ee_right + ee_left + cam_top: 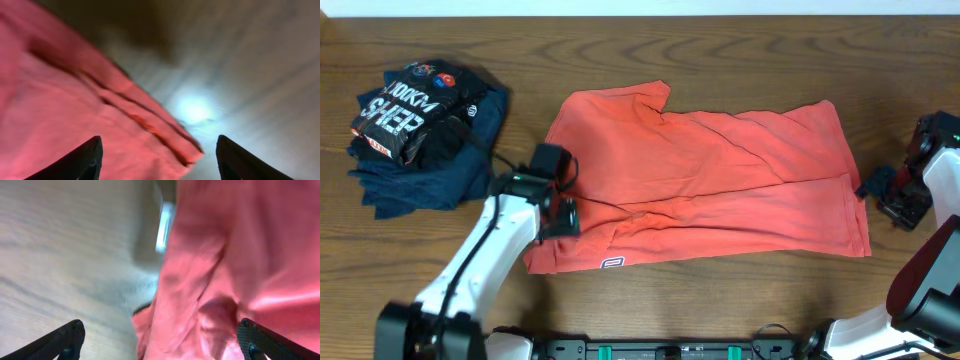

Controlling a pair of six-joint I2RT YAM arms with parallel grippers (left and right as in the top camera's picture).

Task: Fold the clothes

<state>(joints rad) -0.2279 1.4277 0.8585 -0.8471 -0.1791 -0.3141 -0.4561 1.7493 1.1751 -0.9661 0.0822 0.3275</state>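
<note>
The coral-red T-shirt (710, 180) lies partly folded across the middle of the table, plain side up, with its small white hem patch (612, 263) at the front left. No lettering shows. My left gripper (563, 216) is low over the shirt's front-left edge. In the left wrist view its fingers (160, 342) are open, with the shirt's wrinkled edge (225, 280) and the white patch (163, 225) ahead. My right gripper (882, 190) is at the shirt's right edge. In the right wrist view it (157, 157) is open over the hem corner (100, 125).
A pile of navy blue garments (450, 170) with a black printed shirt (405, 115) on top sits at the far left. Bare wooden table (740, 300) lies in front of the shirt.
</note>
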